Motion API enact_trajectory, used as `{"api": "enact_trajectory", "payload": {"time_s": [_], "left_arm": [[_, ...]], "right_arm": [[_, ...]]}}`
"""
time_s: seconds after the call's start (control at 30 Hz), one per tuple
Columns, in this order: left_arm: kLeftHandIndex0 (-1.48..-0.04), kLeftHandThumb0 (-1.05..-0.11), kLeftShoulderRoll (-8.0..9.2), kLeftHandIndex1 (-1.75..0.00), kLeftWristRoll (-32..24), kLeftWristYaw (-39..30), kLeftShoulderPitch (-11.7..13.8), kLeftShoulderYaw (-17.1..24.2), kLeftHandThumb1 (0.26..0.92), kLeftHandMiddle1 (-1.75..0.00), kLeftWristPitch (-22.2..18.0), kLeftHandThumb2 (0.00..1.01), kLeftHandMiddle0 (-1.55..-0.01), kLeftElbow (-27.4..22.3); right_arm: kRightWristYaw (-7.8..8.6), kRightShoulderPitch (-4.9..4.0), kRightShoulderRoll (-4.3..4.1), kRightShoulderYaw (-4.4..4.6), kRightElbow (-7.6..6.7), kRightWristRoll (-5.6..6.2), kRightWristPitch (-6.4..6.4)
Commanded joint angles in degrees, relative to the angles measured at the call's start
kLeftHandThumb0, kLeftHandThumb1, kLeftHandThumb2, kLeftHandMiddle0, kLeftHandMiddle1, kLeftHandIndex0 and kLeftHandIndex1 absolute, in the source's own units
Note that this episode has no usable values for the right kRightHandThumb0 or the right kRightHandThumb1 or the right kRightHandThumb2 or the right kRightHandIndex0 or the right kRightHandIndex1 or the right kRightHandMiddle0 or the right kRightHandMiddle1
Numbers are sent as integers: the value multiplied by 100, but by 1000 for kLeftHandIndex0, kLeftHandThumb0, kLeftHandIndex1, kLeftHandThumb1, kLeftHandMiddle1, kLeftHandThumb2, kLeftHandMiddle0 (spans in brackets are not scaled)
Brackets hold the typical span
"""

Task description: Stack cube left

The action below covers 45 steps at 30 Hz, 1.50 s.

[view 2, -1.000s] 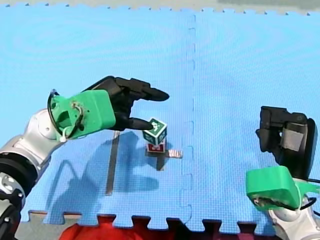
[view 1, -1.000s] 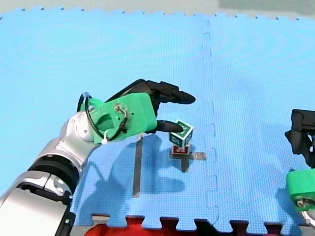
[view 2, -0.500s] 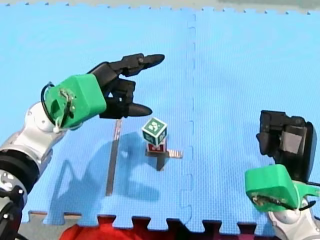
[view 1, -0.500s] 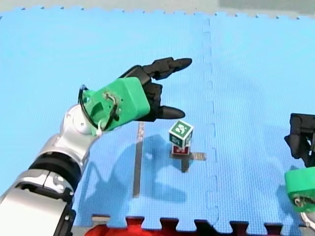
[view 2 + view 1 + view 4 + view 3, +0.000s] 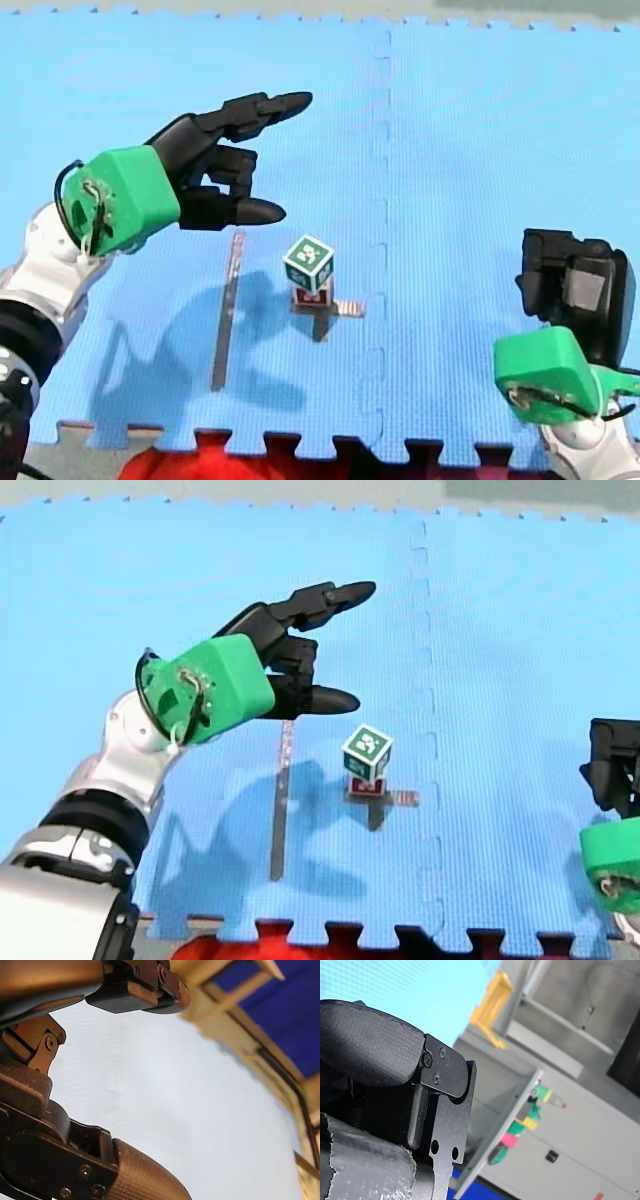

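Green cube (image 5: 367,750) is seated on top of the red cube (image 5: 366,786), turned a little off square with it. The stack is placed on the blue mat (image 5: 500,630), toward its near edge and just left of the seam (image 5: 428,630) between the two panels. A short grey tape strip (image 5: 402,798) is seen beside the red cube's base. A longer one (image 5: 280,800) is laid toward the near edge, left of the stack.

Change noted: a second earlier a fingertip of the left hand (image 5: 290,660) was held against the green cube's left side. Half a second earlier it had been lifted clear. It is now drawn further back toward the mat's far-left area, raised well apart from the stack. Nothing is held and only the index finger and thumb are extended. The green cube has not shifted or tipped across these moments.

Right hand (image 5: 572,290) is parked by the mat's near right corner and nothing is held. Whether it is curled cannot be told.

Judgement: release is taken as done and the stack as standing unsupported. The task is judged essentially complete, with only the arm's retreat left. The off-square seating is noted as the one weak point if the mat is jolted.
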Motion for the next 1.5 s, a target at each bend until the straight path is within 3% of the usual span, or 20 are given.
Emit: {"api": "enact_trajectory", "payload": {"time_s": [0.0, 0.23, 0.47, 0.83, 1.03, 1.17, 1.23, 1.33, 1.37, 1.47], "left_arm": [[-296, -1048, 154, -11, -143, -158, 91, 170, 849, -1746, 37, 8, -853, 59], [-331, -1048, 189, -23, -529, -433, 390, 541, 841, -1746, -264, 1, -860, -45], [-363, -1048, 204, -32, -604, -267, 525, 688, 832, -1746, -411, 0, -880, -95], [-443, -1048, 175, -48, -422, 342, 651, 670, 829, -1746, -829, 0, -901, -128], [-465, -1048, 303, -29, -96, 984, 848, 529, 819, -1746, -1113, 1, -684, -153], [-429, -1048, 546, -7, 267, 1458, 989, 327, 811, -1712, -1127, 6, -481, -186], [-403, -1048, 639, -2, 310, 1540, 1093, 316, 829, -1707, -1111, 14, -457, -166], [-376, -1048, 736, -1, 207, 1420, 1165, 385, 907, -1730, -1045, 73, -423, -81], [-377, -1048, 742, -2, 153, 1362, 1166, 422, 915, -1740, -1012, 180, -410, -53], [-397, -1048, 734, -9, 47, 1343, 1145, 515, 920, -1745, -936, 382, -403, 9]], "right_arm": [[49, -9, -44, -17, -62, 47, -97], [154, 100, -78, -48, -151, 63, -221], [271, 205, -97, -106, -200, 116, -244], [413, 179, -71, -139, -233, 162, -219], [490, 189, -71, -169, -281, 206, -219], [534, 203, -81, -186, -277, 229, -235], [556, 202, -93, -193, -266, 238, -220], [636, 127, -122, -178, -187, 237, -108], [773, 48, -135, -160, -114, 265, -50], [1505, -446, -62, -111, 151, 453, 347]]}}
